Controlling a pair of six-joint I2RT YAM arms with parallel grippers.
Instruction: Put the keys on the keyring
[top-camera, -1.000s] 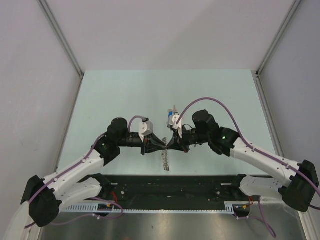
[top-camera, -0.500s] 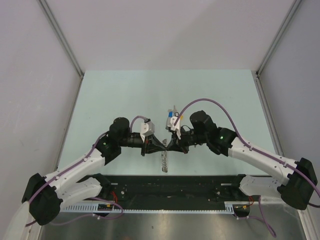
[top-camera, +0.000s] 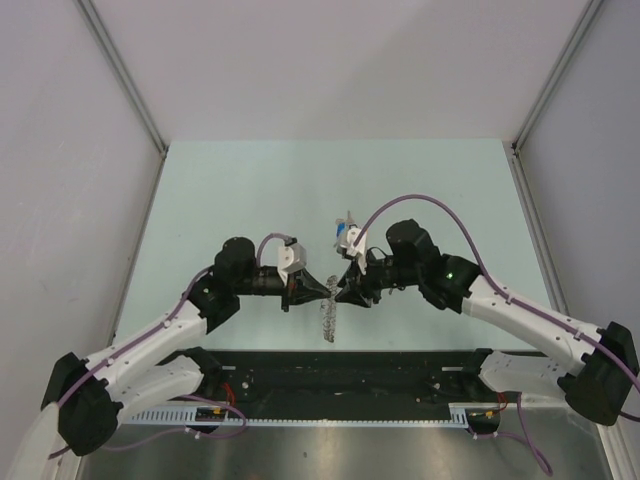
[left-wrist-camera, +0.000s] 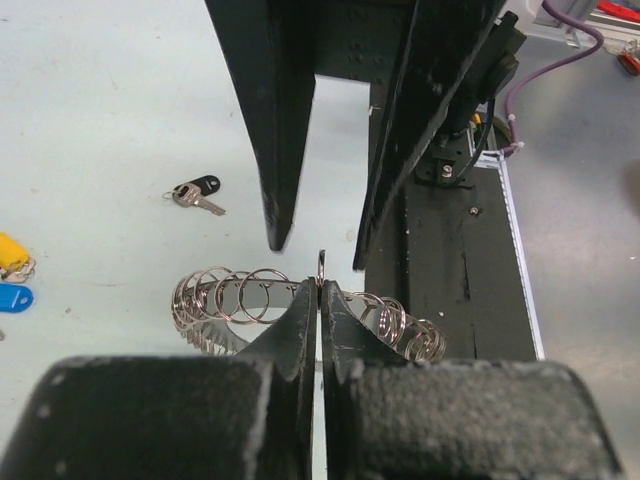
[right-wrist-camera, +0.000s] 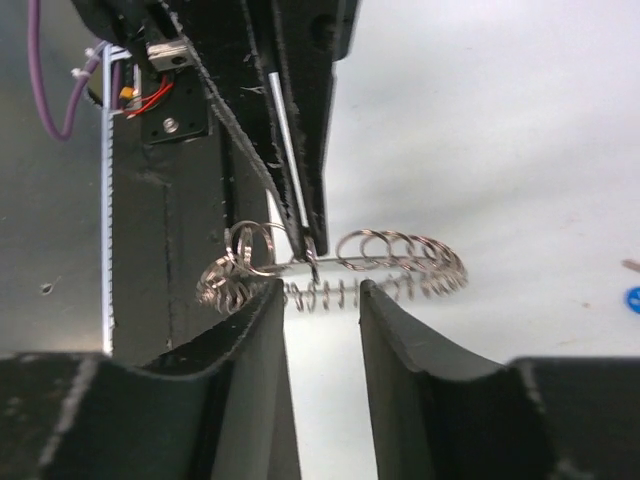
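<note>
Left wrist view, one keyring (left-wrist-camera: 225, 300), three keys (left-wrist-camera: 196, 192)

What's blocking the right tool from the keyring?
Nothing visible. The open right tool straddles the silvery beaded wire keyring, which the shut left tool pinches. The black-headed metal key lies well aside.

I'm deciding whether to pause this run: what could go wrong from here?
1. The left gripper pinches only one thin loop of the keyring at its very fingertips, so the loop may slip out.
2. The right gripper stands open astride that same spot. If it closes, it could strike the left gripper rather than catch the ring.
</note>
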